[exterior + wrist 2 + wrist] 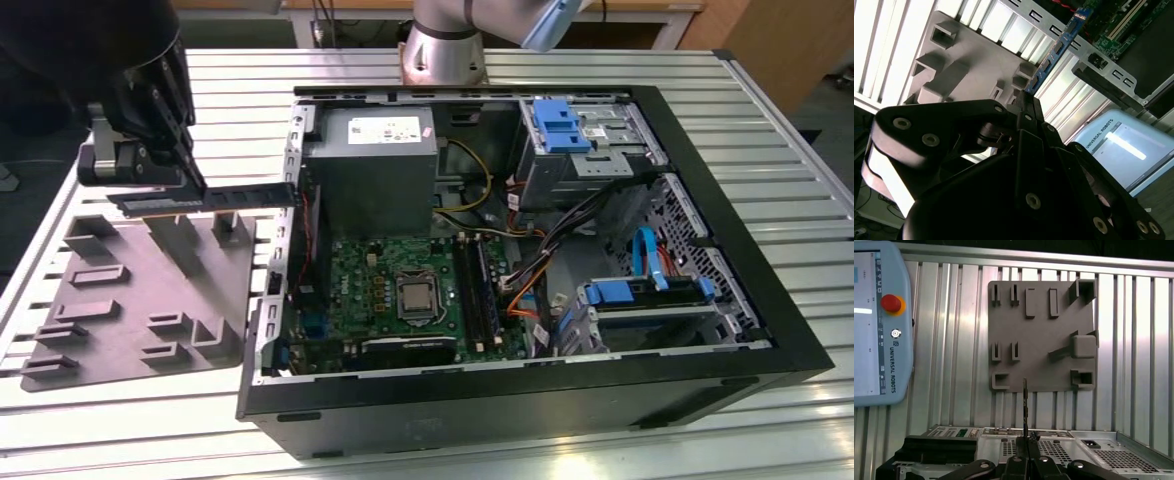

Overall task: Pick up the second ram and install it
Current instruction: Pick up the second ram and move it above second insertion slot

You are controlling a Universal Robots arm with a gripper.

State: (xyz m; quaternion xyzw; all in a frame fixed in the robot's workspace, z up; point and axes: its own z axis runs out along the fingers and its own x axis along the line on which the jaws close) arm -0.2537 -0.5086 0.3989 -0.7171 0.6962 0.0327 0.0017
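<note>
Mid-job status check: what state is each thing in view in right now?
tool: shut on the second ram.
second ram: in the air, clear of the grey tray, outside the computer case.
grey tray: flat on the table.
computer case: side open, motherboard exposed.
teach pendant: screen lit.

1. The bench is made of long silver slats.
2. A grey tray lies flat on it, at the lower left of the exterior view.
3. A big open computer case sits just beside the tray, across the middle and right.
</note>
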